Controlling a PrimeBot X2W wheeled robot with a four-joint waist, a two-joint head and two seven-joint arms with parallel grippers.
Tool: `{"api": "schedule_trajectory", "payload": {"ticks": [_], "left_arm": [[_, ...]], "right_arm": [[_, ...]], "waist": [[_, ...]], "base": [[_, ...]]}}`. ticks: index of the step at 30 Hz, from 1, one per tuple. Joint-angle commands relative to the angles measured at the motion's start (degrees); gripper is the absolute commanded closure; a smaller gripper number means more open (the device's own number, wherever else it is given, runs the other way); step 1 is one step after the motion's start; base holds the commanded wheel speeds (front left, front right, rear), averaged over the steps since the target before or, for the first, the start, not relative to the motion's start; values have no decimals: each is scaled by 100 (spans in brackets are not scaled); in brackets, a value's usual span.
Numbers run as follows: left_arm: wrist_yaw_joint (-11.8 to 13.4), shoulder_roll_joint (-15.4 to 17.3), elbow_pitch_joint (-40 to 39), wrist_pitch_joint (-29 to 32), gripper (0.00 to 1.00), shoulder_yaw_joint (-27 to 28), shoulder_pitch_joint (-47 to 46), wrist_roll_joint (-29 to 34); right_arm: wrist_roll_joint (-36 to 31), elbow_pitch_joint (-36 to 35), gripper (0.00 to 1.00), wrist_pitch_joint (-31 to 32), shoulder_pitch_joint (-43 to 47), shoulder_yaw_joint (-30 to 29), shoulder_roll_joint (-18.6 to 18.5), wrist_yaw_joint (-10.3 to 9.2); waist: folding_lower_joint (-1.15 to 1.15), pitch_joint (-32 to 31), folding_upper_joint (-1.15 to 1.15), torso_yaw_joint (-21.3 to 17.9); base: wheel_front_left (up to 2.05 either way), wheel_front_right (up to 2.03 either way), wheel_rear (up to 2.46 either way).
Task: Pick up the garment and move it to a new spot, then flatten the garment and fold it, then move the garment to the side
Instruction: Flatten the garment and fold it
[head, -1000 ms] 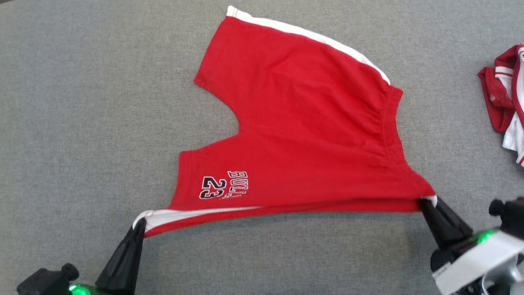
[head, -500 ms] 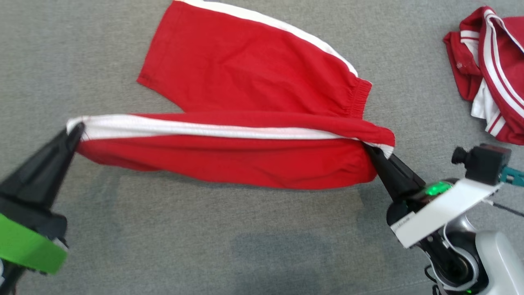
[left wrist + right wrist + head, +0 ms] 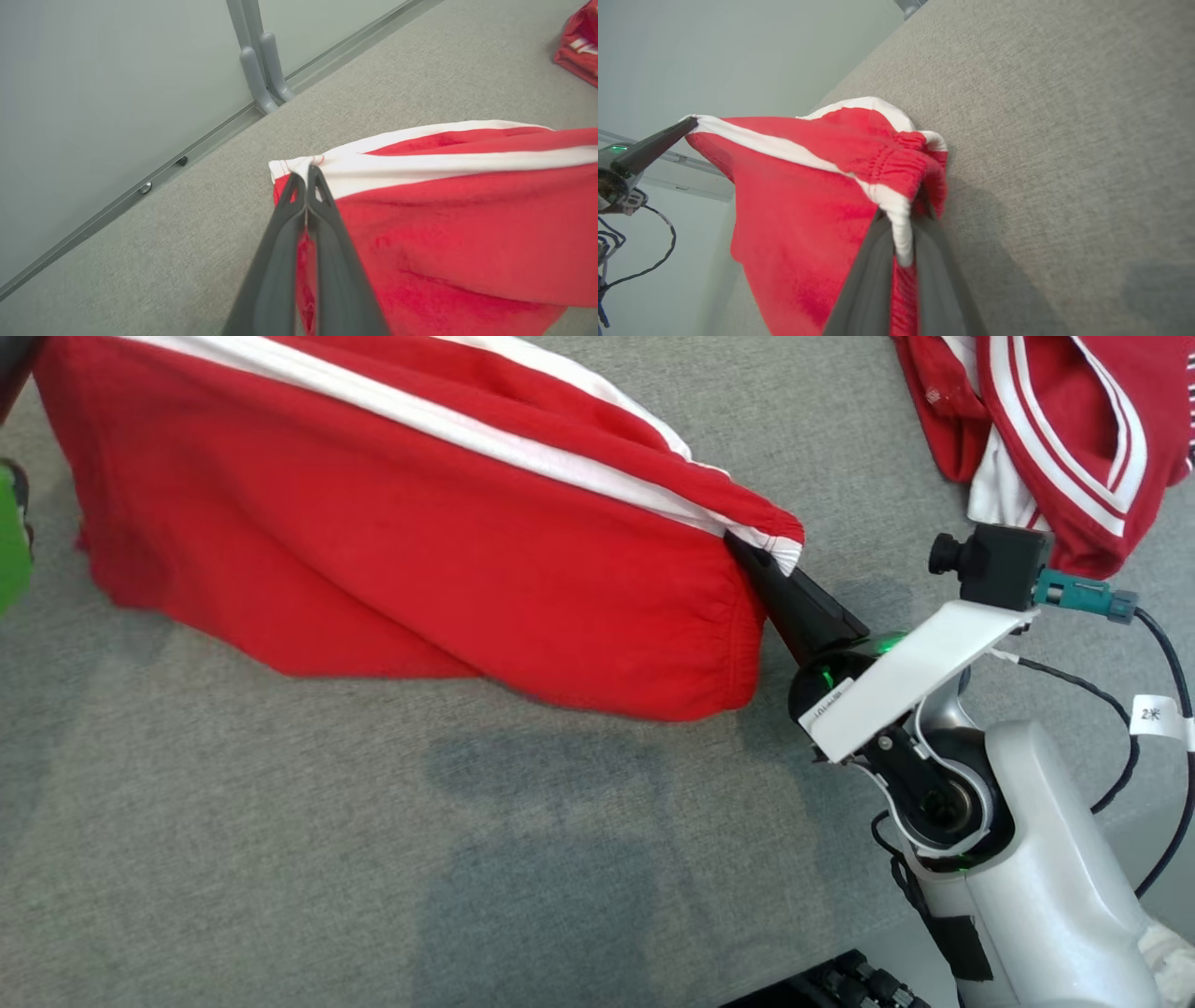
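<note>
Right gripper [image 3: 745, 551] is closed on the elastic waistband corner of the red shorts [image 3: 420, 551], with the white stripe pinched between its jaws. Left gripper [image 3: 306, 173] is clamped on the white hem corner at the opposite end. The shorts hang stretched between the two, their sagging fold casting a shadow on the gray surface [image 3: 373, 859]. Head view adds a second garment [image 3: 1055, 429], crumpled red and white, lying well apart at upper right. Left wrist view adds a pale wall [image 3: 93, 93] and post [image 3: 261, 60] bordering the surface.
</note>
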Motion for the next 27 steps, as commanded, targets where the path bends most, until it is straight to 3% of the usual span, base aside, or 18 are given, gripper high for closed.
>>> {"api": "schedule_trajectory", "payload": {"ticks": [1, 6, 13, 20, 21, 23, 24, 25, 27], "left_arm": [[-84, -87, 226, 81, 100, -97, -289, 160], [-360, -532, 1248, 262, 100, -551, -1026, 575], [-578, -670, 2219, 219, 100, -840, -1453, 900], [-649, -803, 2614, 89, 100, -954, -1638, 979], [-652, -832, 2670, 75, 100, -976, -1632, 986], [-609, -900, 2769, 32, 100, -992, -1581, 974], [-587, -940, 2822, 3, 100, -997, -1540, 956], [-548, -969, 2869, -52, 96, -982, -1511, 955], [-501, -1022, 2943, -117, 27, -995, -1411, 942]], "right_arm": [[13, 45, 100, -143, -150, 51, 12, 2], [359, 330, 100, -620, -365, 458, 12, 2], [655, 590, 100, -1118, -665, 892, 13, 2], [868, 706, 100, -1405, -893, 1059, 11, 2], [878, 727, 95, -1429, -917, 1064, 12, 2], [789, 801, 57, -1485, -948, 1022, 11, 2], [717, 848, 6, -1501, -948, 998, 10, 2], [649, 895, 0, -1507, -943, 980, 10, 2], [513, 945, 0, -1496, -911, 918, 9, 2]], "waist": [[0, 303, 48, -336], [0, 339, 48, -439], [0, 351, 48, -482], [0, 301, 48, -403], [0, 286, 48, -385], [0, 258, 48, -355], [0, 243, 48, -339], [0, 231, 48, -327], [0, 189, 48, -296]], "base": [[0, 0, 0], [0, 0, 0], [0, 0, 0], [0, 0, 0], [0, 0, 0], [0, 0, 0], [0, 0, 0], [0, 0, 0], [0, 0, 0]]}}
